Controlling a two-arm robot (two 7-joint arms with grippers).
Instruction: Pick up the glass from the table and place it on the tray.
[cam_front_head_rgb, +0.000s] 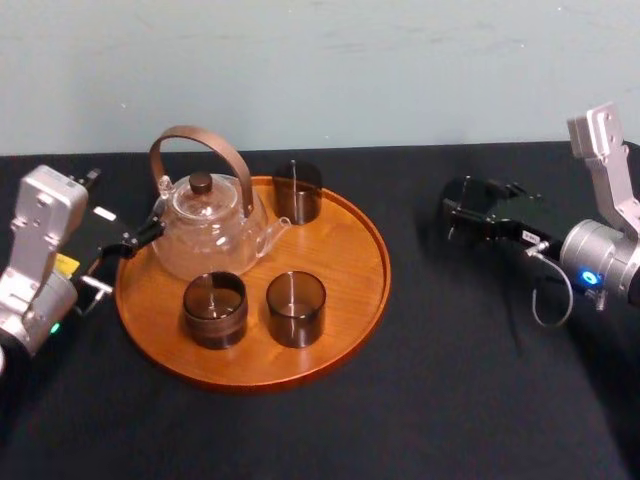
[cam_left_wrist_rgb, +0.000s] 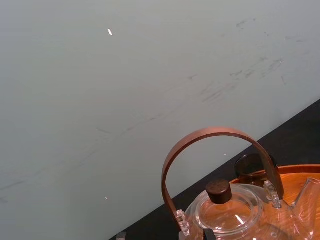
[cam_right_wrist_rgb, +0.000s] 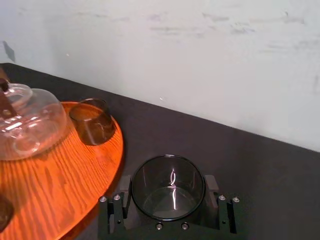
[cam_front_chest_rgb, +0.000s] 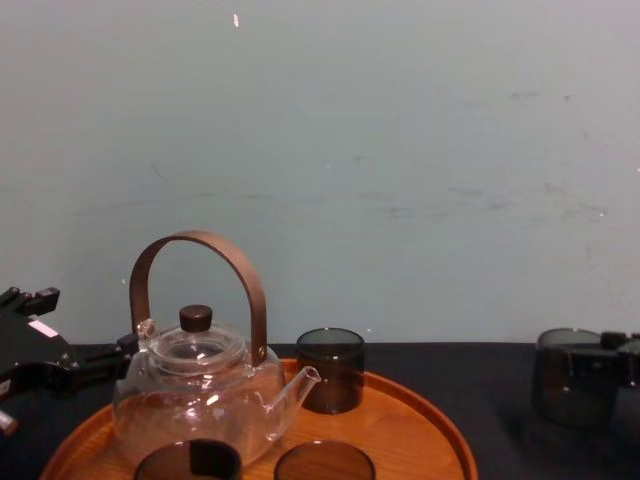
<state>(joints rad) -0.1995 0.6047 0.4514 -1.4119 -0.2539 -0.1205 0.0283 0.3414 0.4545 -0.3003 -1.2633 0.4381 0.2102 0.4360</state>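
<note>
The right pincer (cam_front_head_rgb: 478, 213) is positioned over the right half of the flat matte black surface (cam_front_head_rgb: 450, 390), reaching in from the right edge. It is pinching the dark smoked cylindrical glass (cam_right_wrist_rgb: 168, 187): in the right wrist view one black pad (cam_right_wrist_rgb: 116, 207) sits against each side of the glass wall. The glass is upright with its mouth open to the top. It is located to the right of the large round orange-brown wooden tray (cam_front_head_rgb: 350, 262), outside the raised rim and not touching it. Whether the base of the glass rests on the surface or is raised just above it cannot be told. The tray carries a clear glass teapot with a brown arched handle (cam_front_head_rgb: 205, 235) on its left half, with the spout pointing right. One dark tumbler (cam_front_head_rgb: 297, 192) stands at the far rim of the tray, and two more dark tumblers (cam_front_head_rgb: 215, 310) (cam_front_head_rgb: 296, 309) stand side by side near the front rim. The left pincer (cam_front_head_rgb: 135, 240) is positioned at the left rim of the tray, just beside the teapot body; it is spread. A pale grey-green wall (cam_front_head_rgb: 350, 70) stands behind the surface.
</note>
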